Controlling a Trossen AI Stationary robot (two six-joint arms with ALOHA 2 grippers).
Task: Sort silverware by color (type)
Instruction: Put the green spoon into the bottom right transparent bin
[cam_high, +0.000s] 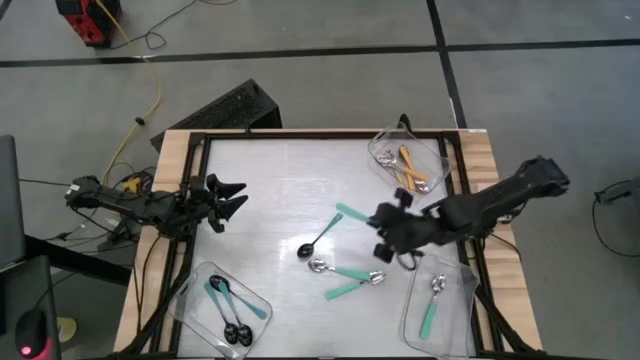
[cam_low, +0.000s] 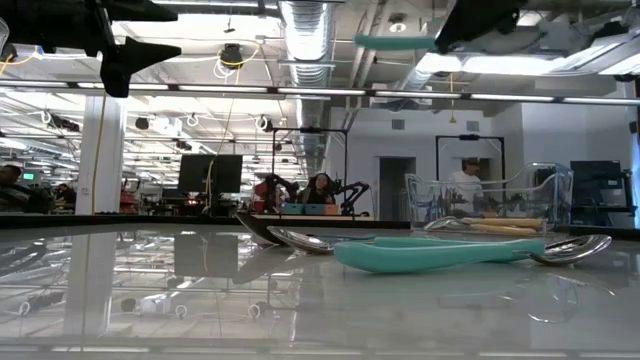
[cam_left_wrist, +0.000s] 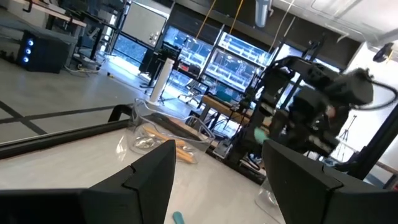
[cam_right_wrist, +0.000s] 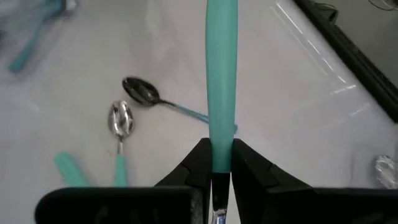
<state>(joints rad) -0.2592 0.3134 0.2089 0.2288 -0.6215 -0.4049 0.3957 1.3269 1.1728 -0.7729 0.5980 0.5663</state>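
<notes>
The left gripper (cam_high: 238, 196) hangs over the left side of the white surface (cam_high: 280, 190). Its fingers (cam_left_wrist: 146, 180) are spread apart and hold nothing.

Near the front left corner sits a clear tray (cam_high: 205, 300). Inside it lie a few blue spoons with black bowls (cam_high: 232, 312).

In the middle of the surface lies one more blue spoon with a black bowl (cam_high: 318, 240). Just beside it lies a teal spoon with a silver bowl (cam_high: 335, 269), and a second teal spoon (cam_high: 352, 287) lies next to that one. The two teal spoons are very close where they meet, but I cannot tell if they touch. The low view shows a teal handle (cam_low: 440, 253) lying flat on the surface.

The right gripper (cam_high: 400, 232) is up above the surface, to the right of the middle. Its fingers are closed on a teal-handled spoon (cam_right_wrist: 221, 81). The handle sticks straight out from between the fingers. That spoon (cam_low: 395, 42) is up in the air and not touching the surface.

At the back right is another clear tray (cam_high: 385, 148). It holds orange-handled spoons (cam_high: 411, 170).

At the front right is a third clear tray (cam_high: 458, 320). One teal spoon with a silver bowl (cam_high: 432, 305) lies in it.
</notes>
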